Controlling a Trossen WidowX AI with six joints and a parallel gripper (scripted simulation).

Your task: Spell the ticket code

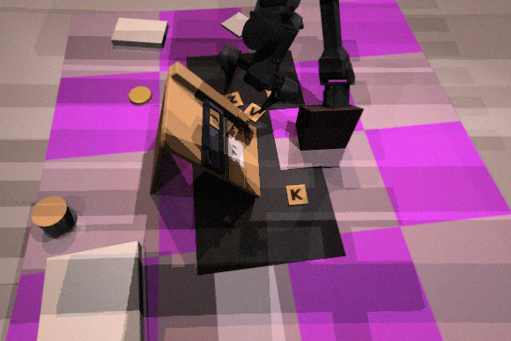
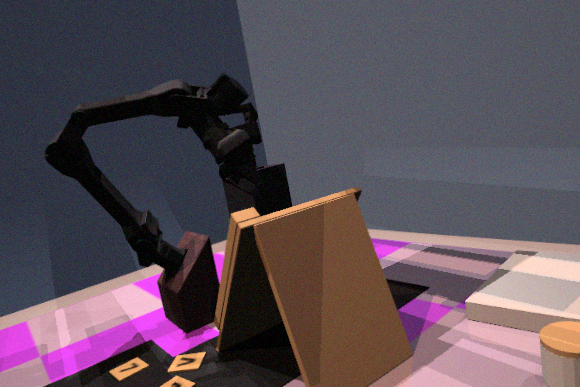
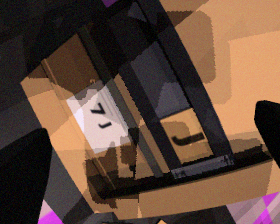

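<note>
The black pincer is spread wide, empty. The thin, stiff, light orange "K" tile, lower right of centre, should be pinched across opposite edges.

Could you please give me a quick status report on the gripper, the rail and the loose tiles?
Gripper open, holding nothing. One tile sits in the rail; four tiles loose on the mat, including K. Nothing blocking.
</note>
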